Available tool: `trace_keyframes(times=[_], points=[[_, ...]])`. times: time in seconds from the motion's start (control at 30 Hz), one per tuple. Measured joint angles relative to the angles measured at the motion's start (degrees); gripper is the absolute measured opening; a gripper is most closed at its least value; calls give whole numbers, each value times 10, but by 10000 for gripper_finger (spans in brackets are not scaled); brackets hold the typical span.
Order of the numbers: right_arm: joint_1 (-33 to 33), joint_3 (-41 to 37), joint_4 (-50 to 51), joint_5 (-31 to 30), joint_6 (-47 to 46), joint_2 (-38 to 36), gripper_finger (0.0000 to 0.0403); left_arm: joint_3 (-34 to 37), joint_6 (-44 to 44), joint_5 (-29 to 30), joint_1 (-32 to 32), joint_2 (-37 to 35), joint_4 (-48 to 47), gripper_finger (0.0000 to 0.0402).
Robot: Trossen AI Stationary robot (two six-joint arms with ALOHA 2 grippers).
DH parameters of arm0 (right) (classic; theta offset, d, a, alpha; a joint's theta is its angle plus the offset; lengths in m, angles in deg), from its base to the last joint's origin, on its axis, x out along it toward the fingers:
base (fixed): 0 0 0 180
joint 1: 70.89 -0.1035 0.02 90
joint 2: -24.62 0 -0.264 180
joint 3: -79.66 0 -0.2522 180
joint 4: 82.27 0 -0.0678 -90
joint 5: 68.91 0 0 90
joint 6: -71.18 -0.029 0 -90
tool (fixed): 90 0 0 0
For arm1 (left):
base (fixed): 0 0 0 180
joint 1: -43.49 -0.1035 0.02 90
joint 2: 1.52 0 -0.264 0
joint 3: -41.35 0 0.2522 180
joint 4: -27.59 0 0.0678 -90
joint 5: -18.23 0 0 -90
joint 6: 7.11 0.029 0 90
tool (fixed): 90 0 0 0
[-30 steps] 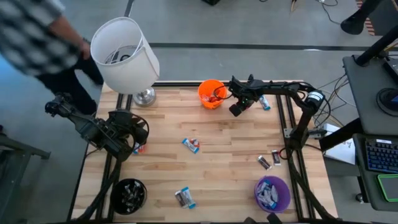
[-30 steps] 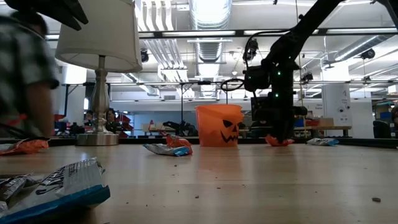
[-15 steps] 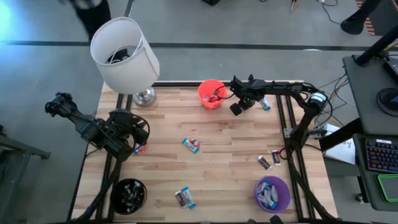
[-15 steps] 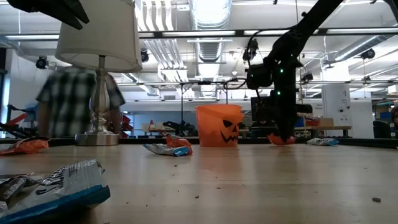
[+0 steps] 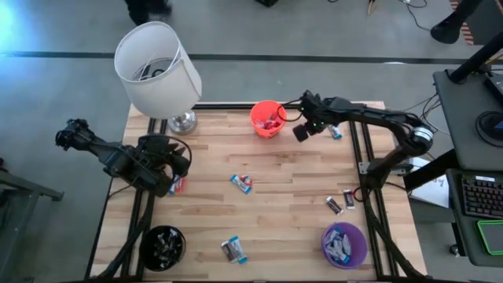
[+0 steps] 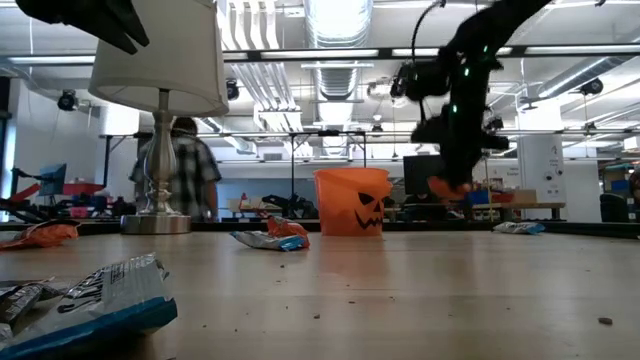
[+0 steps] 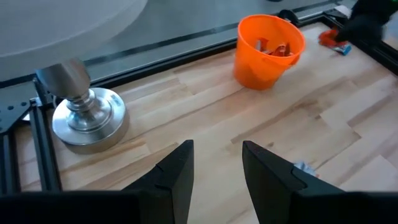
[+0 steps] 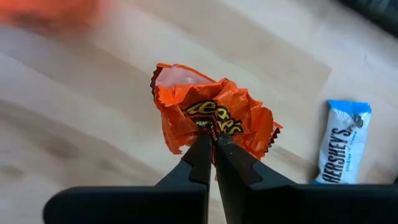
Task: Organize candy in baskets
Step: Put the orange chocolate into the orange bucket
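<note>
Orange crinkled foil of the candy [image 8: 214,121], pinched at its edge by the closed right pincer [image 8: 212,144], looks light, soft, easily torn; left pincer [image 7: 216,158] waits open.

A white lampshade [image 5: 157,69] is standing on a shiny metal base [image 7: 87,118] at the far left corner of the wooden table [image 5: 267,204]. Behind the table, a person in a checked shirt [image 6: 182,165] is standing in the room.
</note>
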Motion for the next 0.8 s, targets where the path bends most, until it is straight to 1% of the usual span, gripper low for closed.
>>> trace_keyframes(times=[0.1, 0.17, 0.23, 0.3, 0.43, 0.63, 0.8], points=[[-19, 23, -12, 0, -14, -38, 8, 0, 4, 0, -5, 0, 1, 119], [-26, 45, -39, 0, -16, -59, 8, -4, 6, 3, -5, 0, 2, 119], [-29, 69, -70, 2, -14, -68, 8, -8, 18, 18, -5, -1, 4, 119], [-28, 88, -89, 21, -6, -67, 8, -8, 34, 33, -6, -1, 3, 119], [-28, 124, -108, 56, 18, -44, 9, -8, 36, 49, -15, -2, 3, 119], [-28, 175, -114, 59, 44, 12, 9, -8, 37, 49, -17, 2, 4, 119], [-28, 207, -114, 116, 59, 71, 9, -8, 38, 48, -17, 10, 4, 119]])
